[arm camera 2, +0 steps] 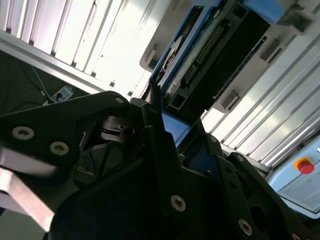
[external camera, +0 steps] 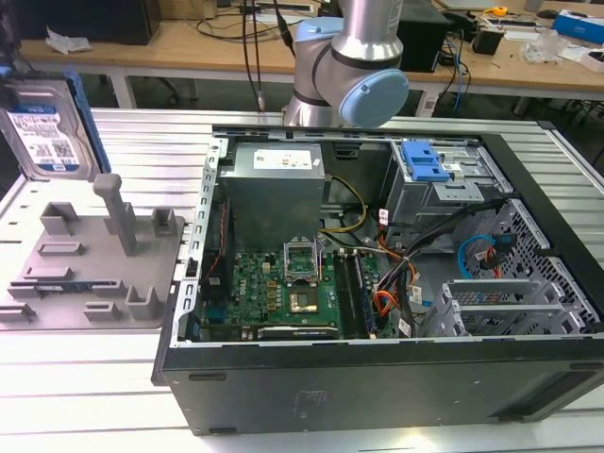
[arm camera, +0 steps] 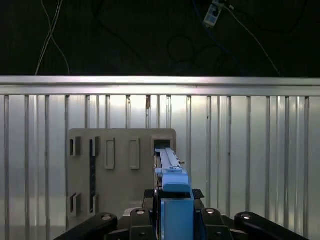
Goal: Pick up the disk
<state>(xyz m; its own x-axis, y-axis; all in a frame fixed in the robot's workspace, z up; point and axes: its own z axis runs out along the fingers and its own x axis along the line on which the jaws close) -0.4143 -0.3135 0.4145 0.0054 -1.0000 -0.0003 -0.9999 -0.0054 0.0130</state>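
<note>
The disk [external camera: 45, 132], silver with a white-and-blue label and a blue side rail, hangs upright in the air at the exterior view's far left, above the grey fixture [external camera: 94, 255]. In the first wrist view I see the disk [arm camera: 169, 162] edge-on, with a blue rail toward the camera. My gripper [arm camera: 172, 202] is shut on the disk, one black finger on each side. In the second wrist view the gripper [arm camera 2: 170, 132] clamps the disk [arm camera 2: 210, 55], whose connector edge and blue rails show. The fixture [arm camera: 120, 170] lies directly beneath the held disk.
An open computer case [external camera: 377, 396] fills the middle of the ribbed metal table [external camera: 142, 142], with a blue drive-bay bracket [external camera: 422, 160] inside. The arm's base [external camera: 349, 66] stands behind the case. Upright posts [external camera: 111, 212] rise from the fixture. The table's edge [arm camera: 160, 82] runs beyond the fixture.
</note>
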